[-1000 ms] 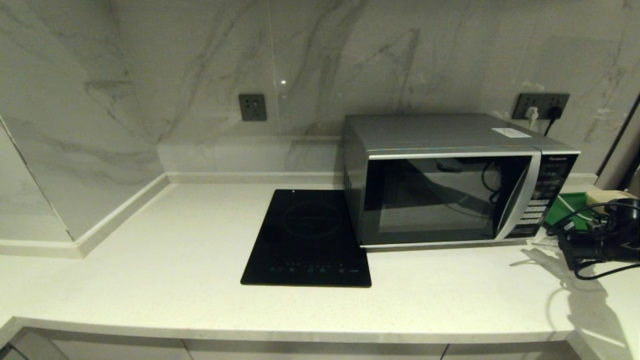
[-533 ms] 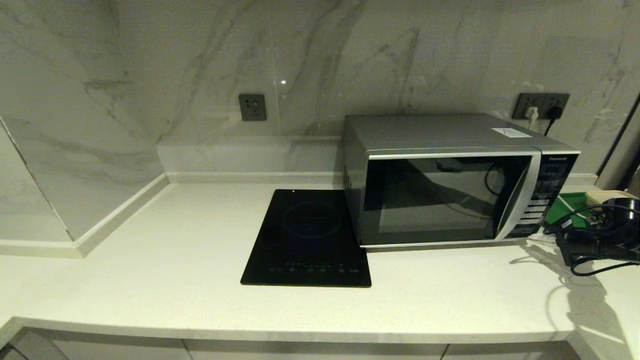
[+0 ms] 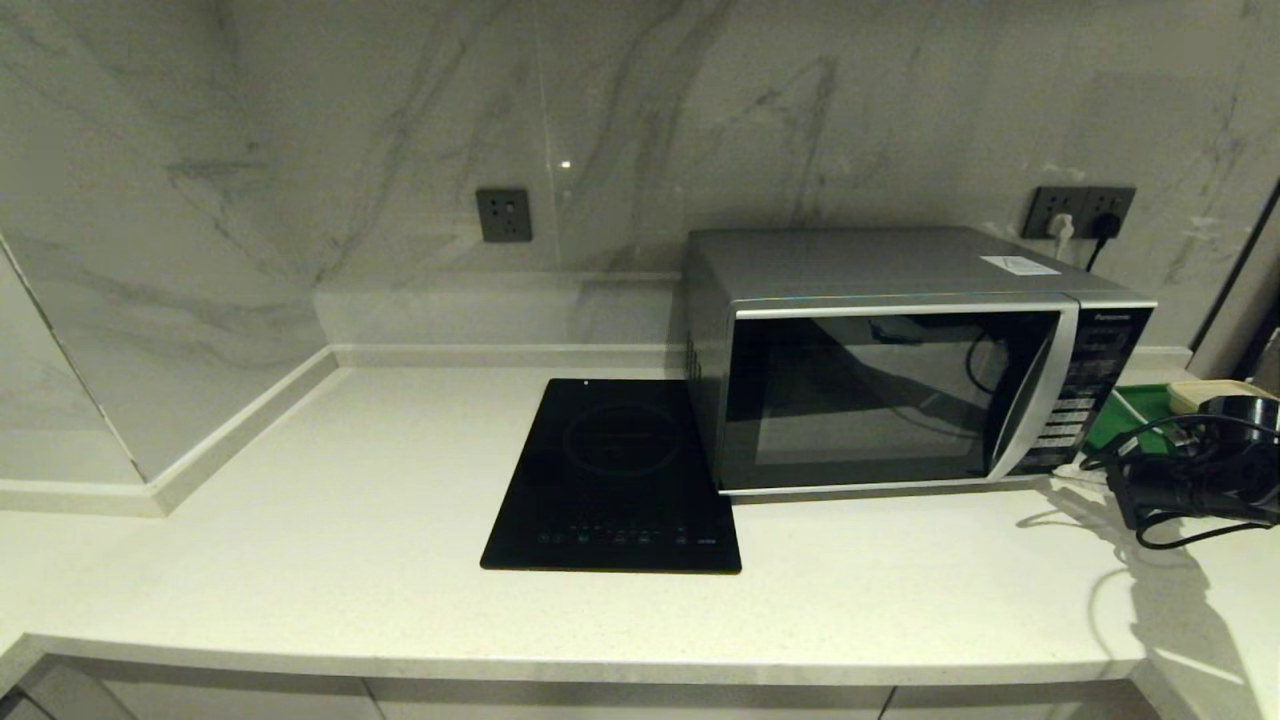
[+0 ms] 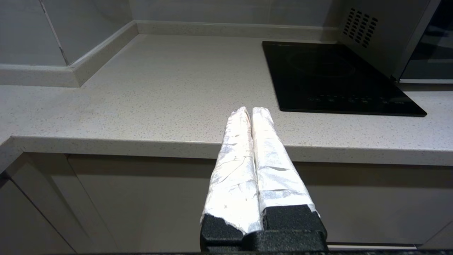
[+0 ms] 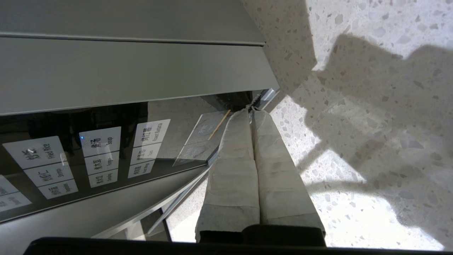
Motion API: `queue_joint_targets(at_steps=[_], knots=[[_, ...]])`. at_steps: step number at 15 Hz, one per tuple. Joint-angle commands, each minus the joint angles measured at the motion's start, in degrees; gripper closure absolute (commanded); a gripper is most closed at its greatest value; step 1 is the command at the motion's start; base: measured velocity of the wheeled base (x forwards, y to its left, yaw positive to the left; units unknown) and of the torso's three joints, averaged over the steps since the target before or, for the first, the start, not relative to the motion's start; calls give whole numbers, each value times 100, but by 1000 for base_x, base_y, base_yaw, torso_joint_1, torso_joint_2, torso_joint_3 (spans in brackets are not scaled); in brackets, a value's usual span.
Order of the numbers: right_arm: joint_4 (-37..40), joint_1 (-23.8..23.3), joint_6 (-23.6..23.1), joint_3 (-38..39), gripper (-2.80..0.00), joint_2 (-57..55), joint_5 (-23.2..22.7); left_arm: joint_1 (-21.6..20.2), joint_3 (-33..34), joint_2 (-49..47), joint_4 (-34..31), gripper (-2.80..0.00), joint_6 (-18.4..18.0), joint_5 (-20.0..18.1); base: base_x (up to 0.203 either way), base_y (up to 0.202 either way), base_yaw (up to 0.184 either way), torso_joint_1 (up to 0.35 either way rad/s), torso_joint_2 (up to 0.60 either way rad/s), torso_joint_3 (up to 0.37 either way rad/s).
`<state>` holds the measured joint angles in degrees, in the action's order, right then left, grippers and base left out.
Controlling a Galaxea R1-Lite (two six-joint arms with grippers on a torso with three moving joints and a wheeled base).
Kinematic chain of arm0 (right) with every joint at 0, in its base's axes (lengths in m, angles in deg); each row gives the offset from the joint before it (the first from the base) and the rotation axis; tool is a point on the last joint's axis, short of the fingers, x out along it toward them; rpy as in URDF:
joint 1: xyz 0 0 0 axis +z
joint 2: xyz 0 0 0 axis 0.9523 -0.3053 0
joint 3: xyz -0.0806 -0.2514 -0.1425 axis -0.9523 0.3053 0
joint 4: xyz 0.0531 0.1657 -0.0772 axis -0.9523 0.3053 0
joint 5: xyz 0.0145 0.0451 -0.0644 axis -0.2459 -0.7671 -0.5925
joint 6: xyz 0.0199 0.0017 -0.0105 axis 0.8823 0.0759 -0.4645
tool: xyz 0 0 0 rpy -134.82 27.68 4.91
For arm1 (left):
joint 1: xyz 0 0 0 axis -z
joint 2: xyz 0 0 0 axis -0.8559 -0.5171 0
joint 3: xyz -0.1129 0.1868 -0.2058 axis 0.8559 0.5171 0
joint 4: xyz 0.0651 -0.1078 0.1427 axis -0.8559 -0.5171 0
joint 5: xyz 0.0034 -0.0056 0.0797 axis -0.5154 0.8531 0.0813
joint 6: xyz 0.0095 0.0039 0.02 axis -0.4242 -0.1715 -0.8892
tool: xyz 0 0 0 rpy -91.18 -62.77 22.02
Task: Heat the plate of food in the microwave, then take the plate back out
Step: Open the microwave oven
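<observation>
The silver-grey microwave (image 3: 890, 400) stands at the back right of the counter with its dark glass door closed. The plate of food is out of view. My right gripper (image 5: 252, 109) is shut with nothing in it, and its tips sit just off the bottom corner of the microwave's button panel (image 5: 95, 156), low over the counter. In the head view the right arm (image 3: 1190, 480) reaches in from the right edge, beside that panel (image 3: 1085, 400). My left gripper (image 4: 251, 110) is shut and empty, parked in front of the counter's front edge.
A flat black induction cooktop (image 3: 615, 475) lies against the microwave's left side. A green tray (image 3: 1140, 415) and a cream dish (image 3: 1215, 392) sit right of the microwave, partly behind the right arm and its cables. Wall sockets (image 3: 1085, 210) are behind.
The right arm has edged slightly back and toward the microwave's lower right corner. The door has stayed closed and the left arm has not moved.
</observation>
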<state>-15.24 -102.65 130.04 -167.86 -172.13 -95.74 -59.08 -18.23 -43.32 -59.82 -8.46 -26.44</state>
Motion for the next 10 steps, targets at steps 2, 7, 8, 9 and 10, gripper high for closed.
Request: queue_joint_targets(at_steps=[2, 7, 8, 9, 10], knots=[[-122, 63, 19, 11, 0, 58, -78, -4, 1, 0, 2, 0, 4, 2, 0, 0, 0, 0, 0, 0], [-124, 239, 19, 76, 0, 266, -106, 4, 1, 0, 2, 0, 4, 2, 0, 0, 0, 0, 0, 0], [-124, 252, 16, 99, 0, 315, -106, -4, 1, 0, 2, 0, 4, 2, 0, 0, 0, 0, 0, 0], [-124, 274, 18, 108, 0, 341, -106, -4, 1, 4, 2, 0, 4, 2, 0, 0, 0, 0, 0, 0], [-124, 274, 10, 92, 0, 341, -106, -4, 1, 0, 2, 0, 4, 2, 0, 0, 0, 0, 0, 0]])
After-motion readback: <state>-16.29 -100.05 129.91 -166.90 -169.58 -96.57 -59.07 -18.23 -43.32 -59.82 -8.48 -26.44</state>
